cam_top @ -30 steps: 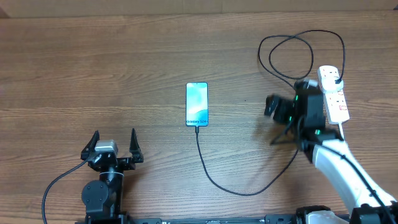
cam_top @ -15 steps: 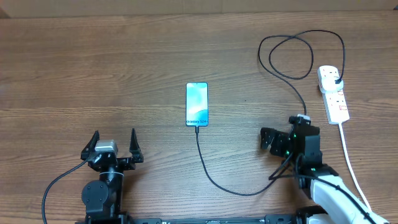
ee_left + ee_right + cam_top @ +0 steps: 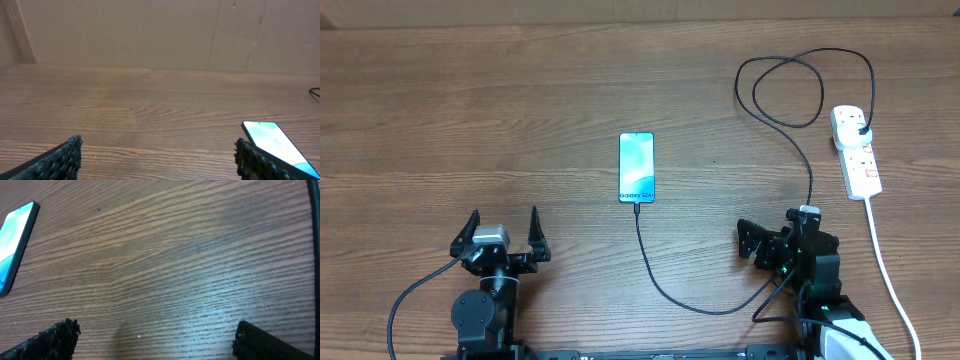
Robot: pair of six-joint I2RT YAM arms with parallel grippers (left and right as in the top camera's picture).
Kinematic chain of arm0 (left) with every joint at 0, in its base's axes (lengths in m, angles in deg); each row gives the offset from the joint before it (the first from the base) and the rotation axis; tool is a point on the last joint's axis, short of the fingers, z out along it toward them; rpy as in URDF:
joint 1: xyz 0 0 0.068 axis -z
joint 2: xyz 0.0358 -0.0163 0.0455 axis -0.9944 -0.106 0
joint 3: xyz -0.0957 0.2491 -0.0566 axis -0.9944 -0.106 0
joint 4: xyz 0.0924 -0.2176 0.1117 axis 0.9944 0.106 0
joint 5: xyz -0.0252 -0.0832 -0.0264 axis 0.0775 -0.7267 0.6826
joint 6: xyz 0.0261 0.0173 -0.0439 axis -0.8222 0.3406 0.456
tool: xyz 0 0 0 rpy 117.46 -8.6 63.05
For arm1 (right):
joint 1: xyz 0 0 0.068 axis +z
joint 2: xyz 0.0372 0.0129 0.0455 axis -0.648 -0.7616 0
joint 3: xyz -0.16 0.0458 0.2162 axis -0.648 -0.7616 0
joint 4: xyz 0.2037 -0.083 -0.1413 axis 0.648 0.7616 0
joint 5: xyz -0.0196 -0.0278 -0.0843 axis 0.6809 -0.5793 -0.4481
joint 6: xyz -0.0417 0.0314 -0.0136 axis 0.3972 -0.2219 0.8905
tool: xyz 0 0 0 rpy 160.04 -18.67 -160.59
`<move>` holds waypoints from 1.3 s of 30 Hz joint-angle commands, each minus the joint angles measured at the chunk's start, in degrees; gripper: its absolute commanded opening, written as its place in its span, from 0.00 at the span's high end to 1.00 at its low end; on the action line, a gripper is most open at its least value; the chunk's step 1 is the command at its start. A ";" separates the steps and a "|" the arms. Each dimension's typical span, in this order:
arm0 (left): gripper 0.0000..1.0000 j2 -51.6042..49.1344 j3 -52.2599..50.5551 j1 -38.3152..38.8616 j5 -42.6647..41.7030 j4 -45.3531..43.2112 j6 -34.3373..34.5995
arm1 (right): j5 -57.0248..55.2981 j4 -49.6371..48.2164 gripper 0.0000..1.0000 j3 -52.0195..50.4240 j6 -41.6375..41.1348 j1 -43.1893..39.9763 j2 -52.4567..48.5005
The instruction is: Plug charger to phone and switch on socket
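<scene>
The phone [image 3: 636,167] lies flat mid-table with its light blue screen lit. It also shows in the left wrist view [image 3: 274,142] and the right wrist view [image 3: 15,236]. The black charger cable [image 3: 665,290] runs from the phone's near end, curves right, loops at the back and ends in a white plug [image 3: 861,129] seated in the white socket strip [image 3: 855,152] at the right. My left gripper [image 3: 503,231] is open and empty at the front left. My right gripper [image 3: 772,243] is open and empty at the front right, over the cable.
The strip's thick white cord [image 3: 885,268] runs toward the front right edge. A cardboard wall [image 3: 160,35] stands behind the wooden table [image 3: 470,120].
My right arm has pulled back from beside the socket strip toward the front right edge. The left arm, phone and cable have not moved.
</scene>
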 commanded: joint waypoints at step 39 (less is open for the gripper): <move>0.00 0.48 -0.20 0.37 0.37 0.15 -0.83 | 5.97 15.06 0.00 -1.31 20.61 -0.22 55.49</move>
